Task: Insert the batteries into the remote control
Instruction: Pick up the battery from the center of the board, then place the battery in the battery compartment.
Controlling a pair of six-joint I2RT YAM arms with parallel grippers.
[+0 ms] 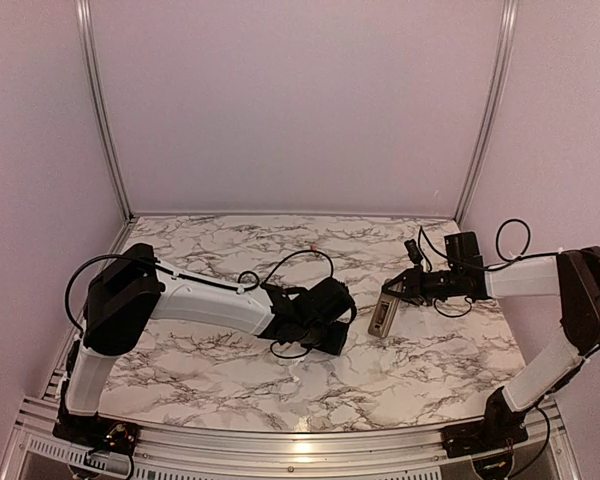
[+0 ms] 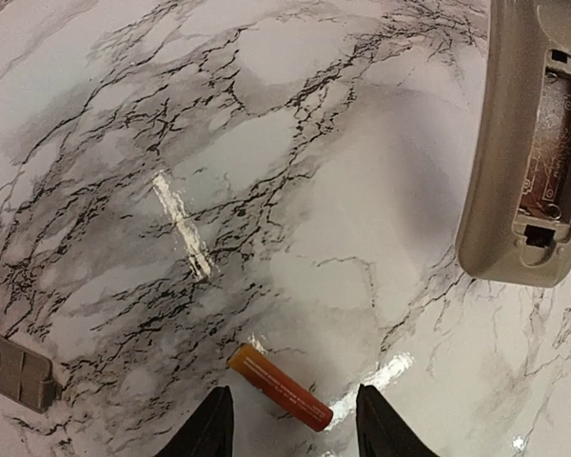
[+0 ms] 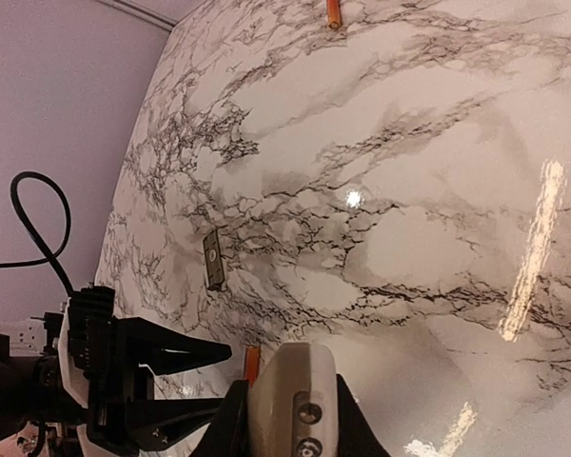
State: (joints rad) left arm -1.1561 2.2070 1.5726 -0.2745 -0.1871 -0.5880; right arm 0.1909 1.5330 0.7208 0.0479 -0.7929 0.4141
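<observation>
The remote control (image 2: pixel 500 143) had an empty recess, so we judged nothing loaded yet. Our right gripper (image 3: pixel 287 386) clamped it. Our left gripper (image 2: pixel 295 405) stood open-jawed astride 1 battery (image 2: pixel 281 388), and a 2nd battery (image 3: pixel 333 11) lay well apart.

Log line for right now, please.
left fingers: open over battery | right fingers: shut on remote control, recess uncovered | second battery: far off | cover plate: loose

Left claw (image 2: pixel 295 428) agape, right claw (image 3: pixel 290 419) tight.
</observation>
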